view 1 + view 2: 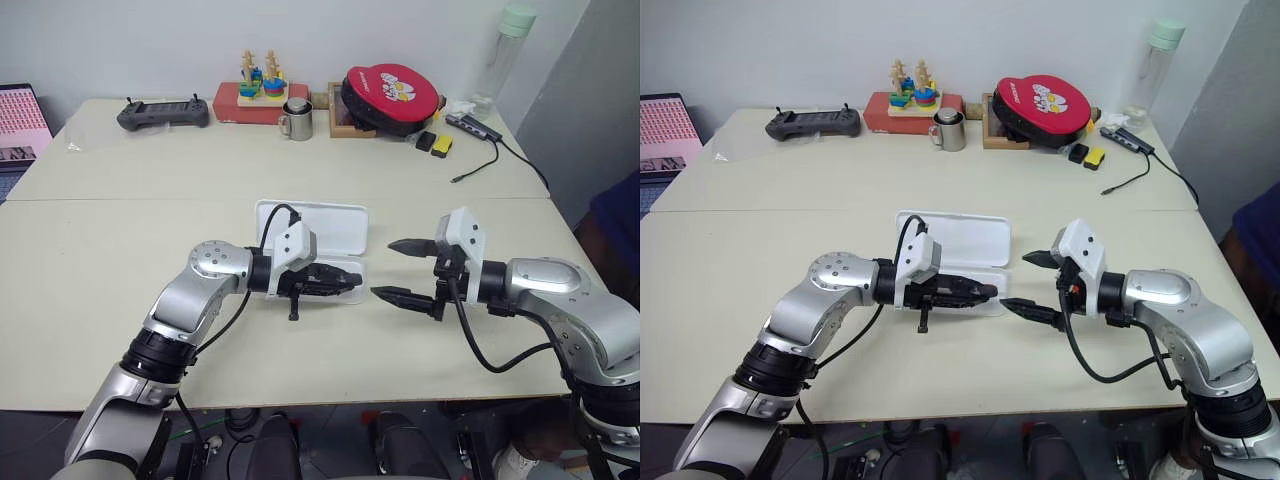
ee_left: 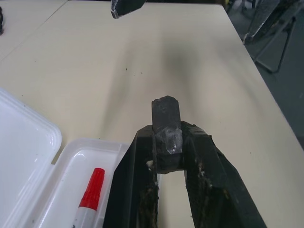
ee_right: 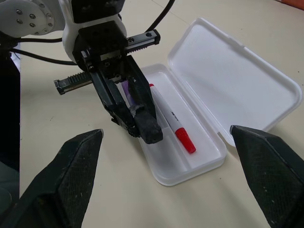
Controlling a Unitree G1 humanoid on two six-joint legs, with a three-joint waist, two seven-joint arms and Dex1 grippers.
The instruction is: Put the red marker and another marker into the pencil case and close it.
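Left gripper: jaws closed, pointing across toward the right arm, slightly below level, forearm bent in over the near half of the surface. Right gripper: jaws spread wide, pointing back toward the left gripper, empty.

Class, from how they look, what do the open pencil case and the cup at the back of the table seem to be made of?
Pencil case: probably thin plastic, milky white and glossy; light passes through its lid and tray. Cup: likely metal, grey with a brushed sheen and a handle, though painted plastic cannot be ruled out.
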